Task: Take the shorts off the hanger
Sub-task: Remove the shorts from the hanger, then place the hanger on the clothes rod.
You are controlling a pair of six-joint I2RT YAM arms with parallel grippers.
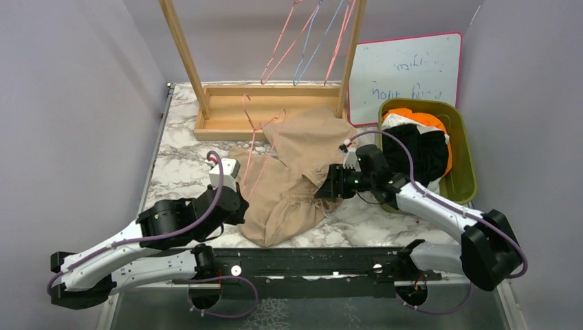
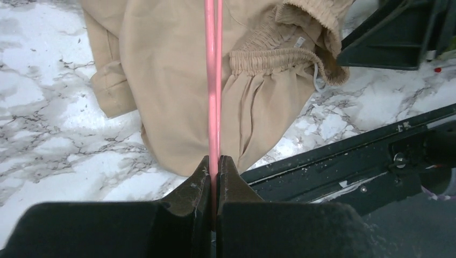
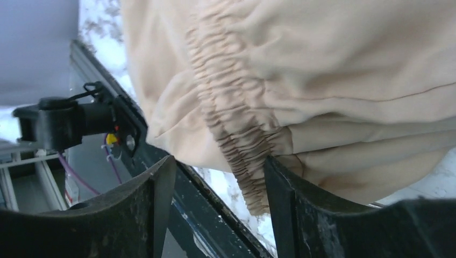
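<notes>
The tan shorts (image 1: 295, 172) lie in the middle of the table (image 1: 175, 175), reaching its near edge, with the pink hanger (image 2: 213, 80) across them. Only the left wrist view shows the left gripper (image 2: 214, 161) pinched tight on the hanger wire. The right wrist view shows the right gripper (image 3: 220, 166) with jaws apart, the waistband (image 3: 236, 134) between them. The other shorts (image 1: 419, 148) fill the bin (image 1: 469, 161) at the right edge.

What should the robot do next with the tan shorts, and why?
Probably leave the tan shorts on the table, as they are already off the hanger, and bring the right gripper to the pink hanger. The right gripper's jaws stand open with the waistband between them, while the left gripper is clamped shut on the hanger wire.
</notes>
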